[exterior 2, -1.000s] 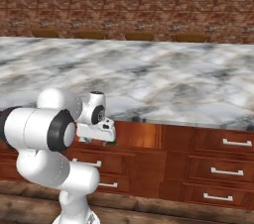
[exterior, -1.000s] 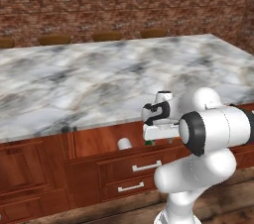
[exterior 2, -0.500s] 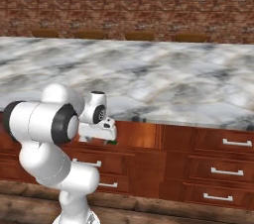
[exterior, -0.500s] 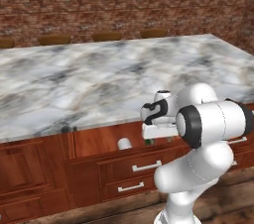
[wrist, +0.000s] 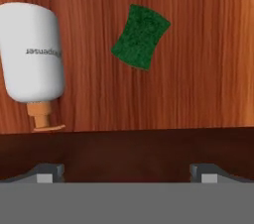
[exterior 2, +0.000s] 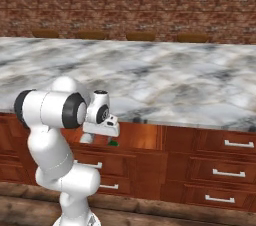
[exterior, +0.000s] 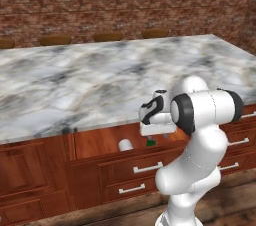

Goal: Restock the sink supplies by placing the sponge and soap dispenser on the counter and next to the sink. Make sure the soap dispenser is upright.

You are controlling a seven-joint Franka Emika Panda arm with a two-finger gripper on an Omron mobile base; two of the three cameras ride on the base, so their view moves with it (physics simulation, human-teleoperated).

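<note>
Since a second earlier, my elbow had swung a little while my gripper (wrist: 127,171) stayed above the open drawer (wrist: 198,69), fingers spread wide apart and holding nothing. Inside the drawer, at its left in the hand view, the soap dispenser (wrist: 33,52) lay on its side, pump toward me. Right of it, apart, the sponge (wrist: 141,35) lay green face up.
</note>
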